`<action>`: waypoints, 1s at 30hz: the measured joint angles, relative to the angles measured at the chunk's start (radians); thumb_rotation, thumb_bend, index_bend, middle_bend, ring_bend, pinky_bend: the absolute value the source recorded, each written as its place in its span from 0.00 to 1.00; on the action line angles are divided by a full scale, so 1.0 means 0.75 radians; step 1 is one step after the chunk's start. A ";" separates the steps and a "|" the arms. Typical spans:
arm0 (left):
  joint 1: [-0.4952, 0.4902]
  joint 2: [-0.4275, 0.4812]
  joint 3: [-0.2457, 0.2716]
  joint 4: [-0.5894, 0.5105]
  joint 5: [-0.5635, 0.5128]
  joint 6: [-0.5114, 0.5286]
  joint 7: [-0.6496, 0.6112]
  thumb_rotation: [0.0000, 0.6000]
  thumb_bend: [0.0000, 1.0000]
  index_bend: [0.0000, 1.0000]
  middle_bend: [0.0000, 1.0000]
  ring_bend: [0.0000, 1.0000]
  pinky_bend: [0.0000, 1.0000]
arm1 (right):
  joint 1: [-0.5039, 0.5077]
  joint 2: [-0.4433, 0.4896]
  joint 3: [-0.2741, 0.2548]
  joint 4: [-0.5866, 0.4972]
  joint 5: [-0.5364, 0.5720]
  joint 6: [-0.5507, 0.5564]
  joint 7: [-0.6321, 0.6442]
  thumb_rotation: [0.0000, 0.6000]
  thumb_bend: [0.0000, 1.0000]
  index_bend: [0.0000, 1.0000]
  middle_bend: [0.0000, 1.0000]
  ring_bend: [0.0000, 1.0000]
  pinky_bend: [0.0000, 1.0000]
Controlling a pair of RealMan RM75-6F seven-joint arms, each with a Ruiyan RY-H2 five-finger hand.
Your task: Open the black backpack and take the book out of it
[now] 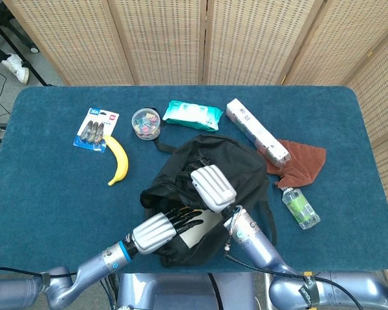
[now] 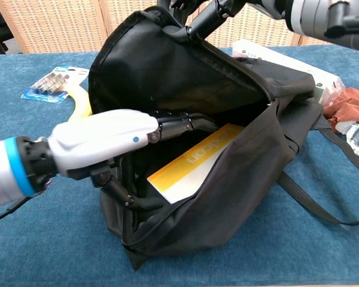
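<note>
The black backpack (image 1: pixel 236 165) lies at the table's front middle with its mouth (image 2: pixel 239 179) wide open. Inside lies a yellow and white book (image 2: pixel 212 158), partly showing (image 1: pixel 205 226) from the head view. My right hand (image 1: pixel 213 187) grips the upper flap's edge (image 2: pixel 188 15) and holds it raised. My left hand (image 2: pixel 105 143) reaches into the opening with fingers (image 2: pixel 185 122) stretched out over the book's far, yellow edge. Its thumb (image 2: pixel 122 194) hangs lower, by the zipper rim. From above, the left hand (image 1: pixel 161 229) sits at the bag's front left.
A banana (image 1: pixel 119 161) and a battery pack (image 1: pixel 96 129) lie at the left. A round clip tub (image 1: pixel 146 123), a wipes pack (image 1: pixel 193 114) and a long box (image 1: pixel 257 130) sit behind the bag. A brown cloth (image 1: pixel 301 161) and small bottle (image 1: pixel 301 206) lie right.
</note>
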 measured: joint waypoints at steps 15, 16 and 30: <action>-0.060 -0.200 0.001 0.217 -0.147 -0.085 0.185 1.00 0.10 0.00 0.00 0.00 0.00 | 0.054 0.030 0.011 -0.040 0.176 0.054 0.007 1.00 0.62 0.64 0.64 0.39 0.18; -0.062 -0.208 0.002 0.226 -0.150 -0.083 0.191 1.00 0.10 0.00 0.00 0.00 0.00 | 0.056 0.032 0.011 -0.042 0.182 0.056 0.008 1.00 0.62 0.64 0.64 0.39 0.18; -0.085 -0.333 -0.014 0.387 -0.193 -0.030 0.287 1.00 0.16 0.00 0.00 0.00 0.00 | 0.076 0.076 0.008 -0.091 0.205 0.079 0.033 1.00 0.62 0.64 0.64 0.39 0.18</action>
